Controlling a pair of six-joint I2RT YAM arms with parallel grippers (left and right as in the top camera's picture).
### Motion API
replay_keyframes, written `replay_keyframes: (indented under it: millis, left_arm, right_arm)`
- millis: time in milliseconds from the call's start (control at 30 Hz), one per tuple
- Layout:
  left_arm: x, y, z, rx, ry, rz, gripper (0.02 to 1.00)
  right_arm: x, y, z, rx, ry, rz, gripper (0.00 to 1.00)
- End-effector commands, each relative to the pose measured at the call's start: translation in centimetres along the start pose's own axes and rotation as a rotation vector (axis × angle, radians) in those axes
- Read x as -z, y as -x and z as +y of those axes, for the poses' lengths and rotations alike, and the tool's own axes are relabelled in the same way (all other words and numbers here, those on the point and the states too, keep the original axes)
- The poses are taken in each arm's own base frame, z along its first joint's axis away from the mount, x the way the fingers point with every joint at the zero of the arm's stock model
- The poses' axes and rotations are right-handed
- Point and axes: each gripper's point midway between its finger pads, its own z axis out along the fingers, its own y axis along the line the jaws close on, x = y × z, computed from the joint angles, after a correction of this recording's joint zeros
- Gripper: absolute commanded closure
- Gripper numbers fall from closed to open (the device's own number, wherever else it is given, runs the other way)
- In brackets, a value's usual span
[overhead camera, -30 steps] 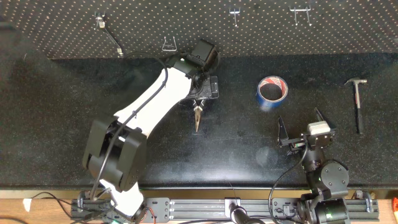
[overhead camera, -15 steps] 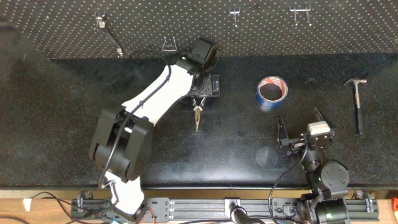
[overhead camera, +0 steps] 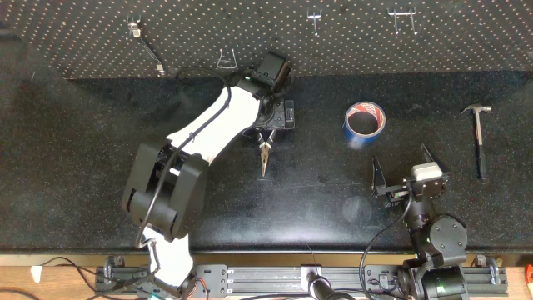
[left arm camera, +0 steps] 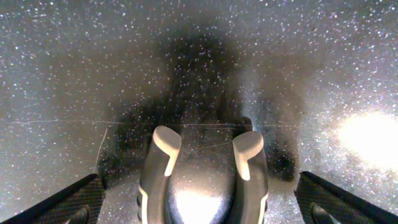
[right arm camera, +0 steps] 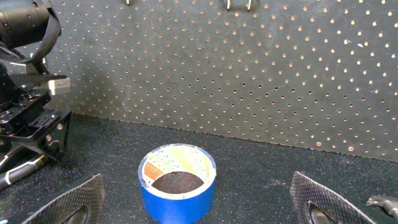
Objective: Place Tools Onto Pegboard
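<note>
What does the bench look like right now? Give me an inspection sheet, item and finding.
Surface: black speckled worktop, with the pegboard upright behind it.
Job's things: pliers, blue tape roll and hammer lie on the worktop. A slender dark tool hangs on the pegboard. Three hooks are bare.
Clutter: nothing seen.
Hands: the left hand is open and low over the pliers' handles, which lie between its fingers. The right hand is open, empty and faces the tape roll.
Cables: a cable runs along the left arm. More cables trail at the front edge.
Surroundings: a mounting rail holds both arm bases.
</note>
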Motion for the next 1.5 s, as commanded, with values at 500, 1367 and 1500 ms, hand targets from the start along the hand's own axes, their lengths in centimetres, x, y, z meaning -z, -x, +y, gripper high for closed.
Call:
replay_keyframes:
  millis: [500, 1367, 1500]
  left_arm:
    - [-0.9, -0.4, 0.3, -0.009, 0.016, 0.039, 0.18]
    - [-0.9, -0.4, 0.3, -0.009, 0.015, 0.038, 0.991]
    - [7.1, 0.7, 1.4, -0.01, 0.034, -0.106, 0.991]
  right_arm:
    - [0.0, -0.1, -0.1, 0.013, -0.005, 0.0, 0.025]
    - [0.0, -0.1, -0.1, 0.013, -0.005, 0.0, 0.027]
    - [0.0, -0.1, -0.1, 0.013, -0.005, 0.0, 0.025]
